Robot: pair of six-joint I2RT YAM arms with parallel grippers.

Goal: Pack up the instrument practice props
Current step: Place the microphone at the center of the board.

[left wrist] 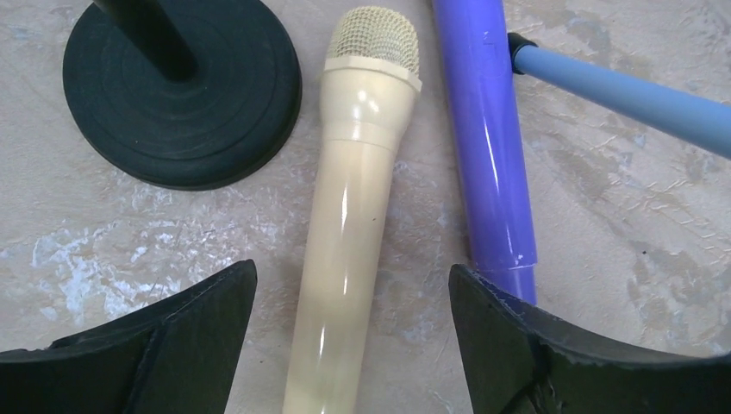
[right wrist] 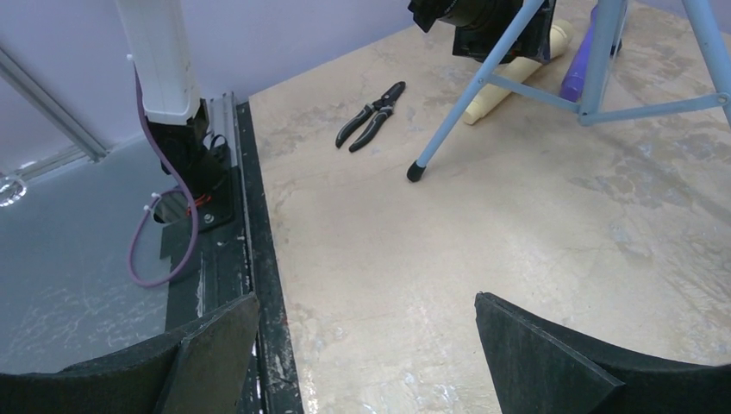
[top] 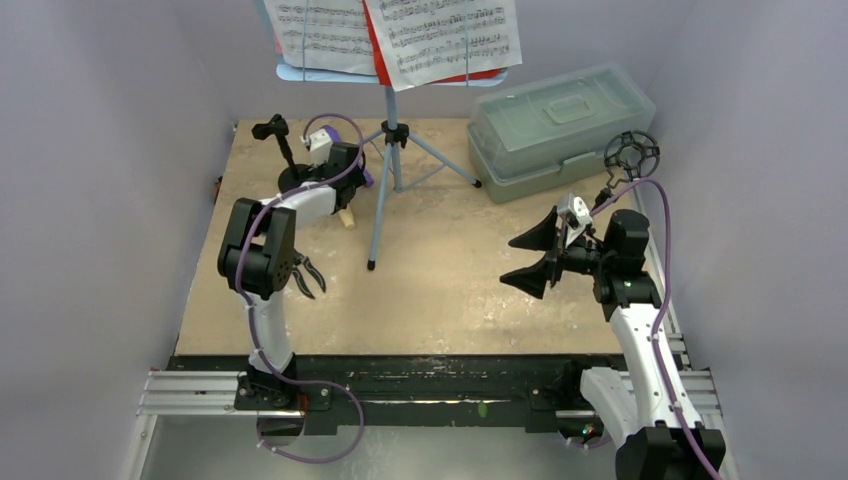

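Between the spread, empty fingers of the left gripper lies the tan microphone, mesh head toward 12 o'clock. The purple microphone lies just beside it at 2 o'clock, and the round holder base at 10 o'clock. Best to descend centred and close on the tan handle alone. The right gripper hangs wide open, holding nothing.

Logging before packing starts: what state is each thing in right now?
tan microphone: lying flat, not gripped
purple microphone: lying flat beside it
round-base holder: upright, empty
music rack: standing, pages on it
plastic box: lid closed
left hand: open, straddling tan microphone
right hand: open, empty
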